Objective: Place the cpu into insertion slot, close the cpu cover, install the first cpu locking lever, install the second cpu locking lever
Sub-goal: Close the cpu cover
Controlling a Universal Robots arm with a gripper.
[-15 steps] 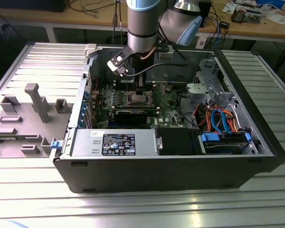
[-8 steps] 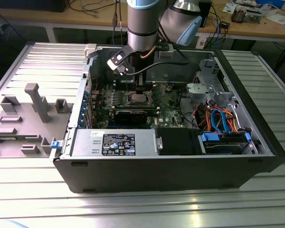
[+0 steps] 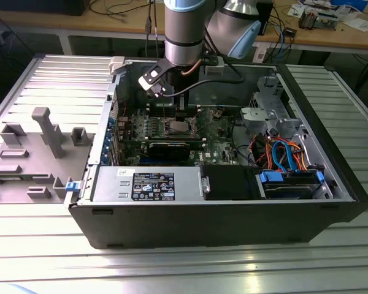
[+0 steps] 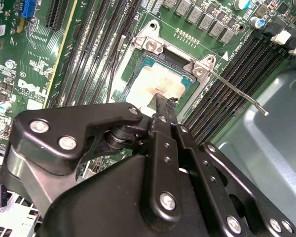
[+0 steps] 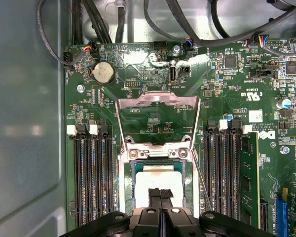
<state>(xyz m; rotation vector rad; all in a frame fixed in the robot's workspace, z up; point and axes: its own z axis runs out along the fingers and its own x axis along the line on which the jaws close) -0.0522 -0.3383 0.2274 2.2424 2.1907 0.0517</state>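
Note:
The cpu [image 5: 158, 178], a silver-grey square, lies flat in the insertion slot [image 5: 126, 192] of the green motherboard [image 5: 237, 84]. It also appears in the second wrist view, cpu [image 4: 158, 81]. The cpu cover [image 5: 158, 98] is swung up and back from the socket, so its square window frames bare board. My gripper [image 5: 161, 191] hangs directly over the chip's near edge with its two black fingers pressed together and nothing between them; gripper [image 4: 166, 102] sits at or just above the chip's top. A thin locking lever [image 4: 237, 94] sticks out free across the memory slots.
Black memory slots [image 5: 91, 182] flank the socket on both sides, and a memory stick [image 5: 249, 177] stands in one. Black cables [image 5: 103, 24] run along the case wall behind the board. In the exterior view the arm reaches down into the open computer case [image 3: 208, 211], over the socket [image 3: 176, 127].

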